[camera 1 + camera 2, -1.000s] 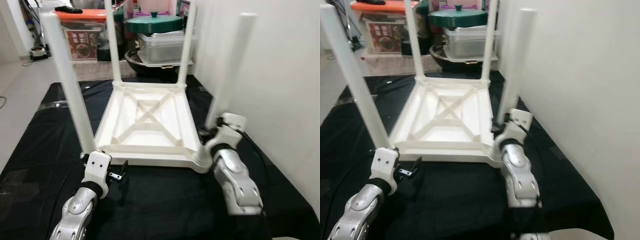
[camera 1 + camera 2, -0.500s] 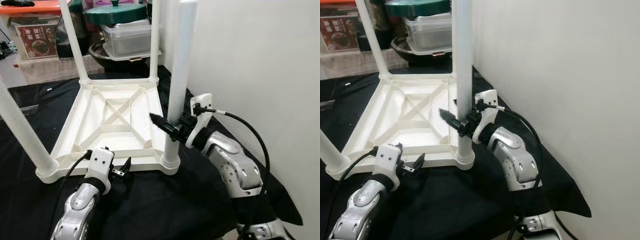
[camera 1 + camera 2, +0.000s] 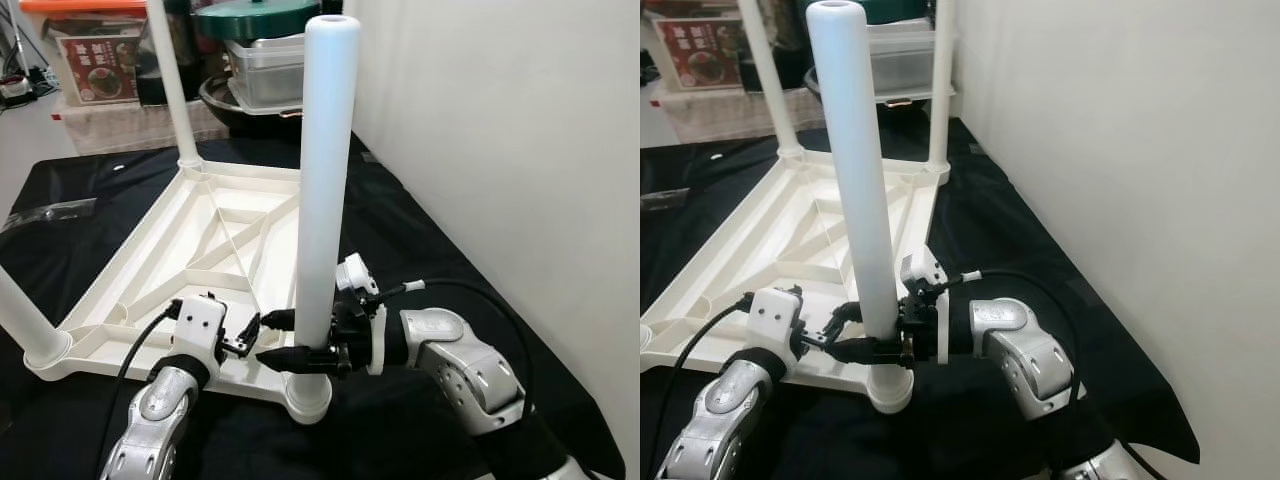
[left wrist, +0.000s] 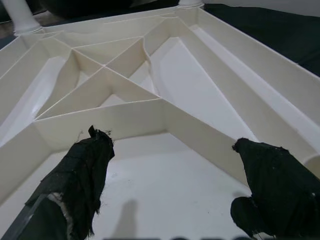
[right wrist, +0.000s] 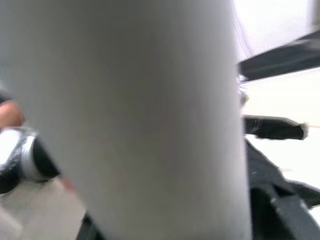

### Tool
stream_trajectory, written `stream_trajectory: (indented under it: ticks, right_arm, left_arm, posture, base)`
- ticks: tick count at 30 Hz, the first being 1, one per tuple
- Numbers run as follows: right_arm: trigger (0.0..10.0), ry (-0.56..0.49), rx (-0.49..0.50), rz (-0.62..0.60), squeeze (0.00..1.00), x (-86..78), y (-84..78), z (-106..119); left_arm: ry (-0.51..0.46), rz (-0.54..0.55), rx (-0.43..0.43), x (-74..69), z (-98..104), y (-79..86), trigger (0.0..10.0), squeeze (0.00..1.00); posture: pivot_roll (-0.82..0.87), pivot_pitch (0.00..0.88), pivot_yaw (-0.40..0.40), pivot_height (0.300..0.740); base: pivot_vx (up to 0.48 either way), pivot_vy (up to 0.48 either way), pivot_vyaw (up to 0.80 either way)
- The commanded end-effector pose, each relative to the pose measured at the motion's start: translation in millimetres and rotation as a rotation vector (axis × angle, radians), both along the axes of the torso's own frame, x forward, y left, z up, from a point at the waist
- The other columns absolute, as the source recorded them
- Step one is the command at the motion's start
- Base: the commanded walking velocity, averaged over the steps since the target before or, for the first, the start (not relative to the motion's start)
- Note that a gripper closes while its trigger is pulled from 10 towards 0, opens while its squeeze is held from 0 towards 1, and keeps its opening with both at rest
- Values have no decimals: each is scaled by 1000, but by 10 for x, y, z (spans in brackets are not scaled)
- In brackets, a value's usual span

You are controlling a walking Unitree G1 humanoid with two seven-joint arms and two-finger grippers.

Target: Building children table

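Note:
A white plastic children's table (image 3: 190, 235) lies upside down on a black cloth, its legs pointing up. The nearest leg (image 3: 325, 180) stands in the table's near right corner socket (image 3: 307, 393). My right gripper (image 3: 290, 340) reaches in from the right, low on that leg, one black finger on each side, shut on it. In the right wrist view the leg (image 5: 125, 100) is a blurred white mass right in front. My left gripper (image 4: 170, 185) is open over the ribbed underside, just inside the near rim, close to the right gripper's fingertips.
Another leg (image 3: 172, 85) rises at the far corner and one (image 3: 22, 320) at the near left. Behind the cloth stand an orange-lidded box (image 3: 95, 60), a green-lidded pot (image 3: 255, 20) and a clear container (image 3: 268, 75). A white wall (image 3: 500, 150) runs along the right.
The table has turned, and its near right leg is now closer to the camera. My right gripper has turned and is still low on that leg near its base. The left gripper stays at the near rim, still open.

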State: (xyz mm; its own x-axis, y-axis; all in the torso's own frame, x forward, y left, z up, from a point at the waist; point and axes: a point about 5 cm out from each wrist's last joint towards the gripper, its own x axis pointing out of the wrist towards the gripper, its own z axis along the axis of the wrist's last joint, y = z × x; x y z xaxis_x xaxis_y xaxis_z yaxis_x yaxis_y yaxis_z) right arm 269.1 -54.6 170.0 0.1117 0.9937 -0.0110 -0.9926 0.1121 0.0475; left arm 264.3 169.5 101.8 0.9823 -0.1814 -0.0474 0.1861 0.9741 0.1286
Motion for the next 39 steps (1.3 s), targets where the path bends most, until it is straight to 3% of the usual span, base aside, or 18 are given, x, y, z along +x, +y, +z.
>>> stream_trajectory:
  ticks: [1, 2, 3, 6, 10, 11, 15, 16, 19, 20, 22, 24, 30, 31, 32, 33, 35, 39]
  right_arm:
    - [0, 92, -93, -555, 0, 424, -141, -217]
    - [0, 92, -93, -555, 0, 424, -141, -217]
    - [0, 186, -205, -1193, 0, 701, -526, -443]
    - [0, 214, -246, -1480, 0, 659, -819, -524]
    - [0, 206, -255, -1524, 0, 621, -875, -530]
    - [10000, 179, -232, -1427, 0, 562, -750, -473]
    - [10000, 145, -201, -1337, 0, 506, -630, -398]
    - [10000, 117, -124, -1198, 1000, 490, -499, -271]
    - [10000, 101, -55, -1065, 1000, 501, -361, -145]
    - [10000, 44, 16, -805, 0, 528, -233, 79]
    - [10000, 44, 16, -805, 0, 528, -233, 79]
    - [10000, -27, 41, -452, 0, 369, -208, 236]
    - [10000, -101, -11, -35, 0, 103, -198, 231]
    - [8471, -94, -21, 20, 0, 64, -153, 188]
    - [2667, -62, -15, 40, 0, 51, -101, 149]
    - [2667, -62, -15, 40, 0, 51, -101, 149]
    - [0, -7, -17, -92, 0, 160, 8, 67]
    - [0, 107, -159, -1000, 0, 758, -185, -229]
  left_arm:
    - [10, -6, 13, -13, -17, -9, 10000, 0]
    - [10, -6, 13, -13, -17, -9, 10000, 0]
    - [13, -10, 13, -6, -25, -24, 10000, 0]
    - [15, -17, 11, 8, -27, -50, 10000, 0]
    - [15, -19, 9, 12, -25, -60, 10000, 0]
    - [15, -25, 9, 15, -28, -74, 10000, 0]
    - [16, -29, 8, 17, -29, -83, 10000, 0]
    - [16, -31, 10, 22, -28, -77, 10000, 0]
    - [15, -31, 11, 28, -27, -68, 10000, 0]
    - [14, -30, 12, 40, -24, -53, 10000, 0]
    - [14, -30, 12, 40, -24, -53, 10000, 0]
    - [11, -35, 11, 48, -21, -57, 10000, 0]
    - [6, -40, 11, 59, -7, -69, 10000, 0]
    - [2, -36, 11, 58, 4, -62, 10000, 0]
    - [0, -29, 15, 52, 3, -49, 10000, 0]
    - [0, -29, 15, 52, 3, -49, 10000, 0]
    - [1, -18, 16, 31, -3, -31, 10000, 0]
    - [8, -13, 16, -28, -24, -25, 10000, 0]
  posture:
    - [113, 0, -58, 740]
    - [113, 0, -58, 740]
    - [105, 0, -52, 740]
    - [99, 0, -45, 740]
    - [99, 0, -45, 740]
    - [92, 0, -37, 740]
    - [92, 0, -37, 740]
    - [92, 0, -38, 740]
    - [92, 0, -38, 740]
    - [89, 0, -37, 740]
    - [89, 0, -37, 740]
    - [85, 0, -36, 740]
    - [102, 0, -51, 740]
    - [111, 0, -59, 740]
    - [117, 0, -65, 740]
    - [117, 0, -65, 740]
    - [128, 0, -69, 740]
    - [129, 0, -66, 740]
  base:
    - [0, 0, 0]
    - [0, 0, 0]
    - [0, 0, 0]
    - [0, 0, 0]
    - [0, 0, 0]
    - [0, 0, 0]
    - [0, 0, 0]
    - [0, 0, 0]
    - [0, 0, 0]
    - [0, 0, 0]
    - [0, 0, 0]
    - [0, 0, 0]
    - [0, 0, 0]
    - [0, 0, 0]
    - [0, 0, 0]
    - [0, 0, 0]
    - [0, 0, 0]
    - [0, 0, 0]
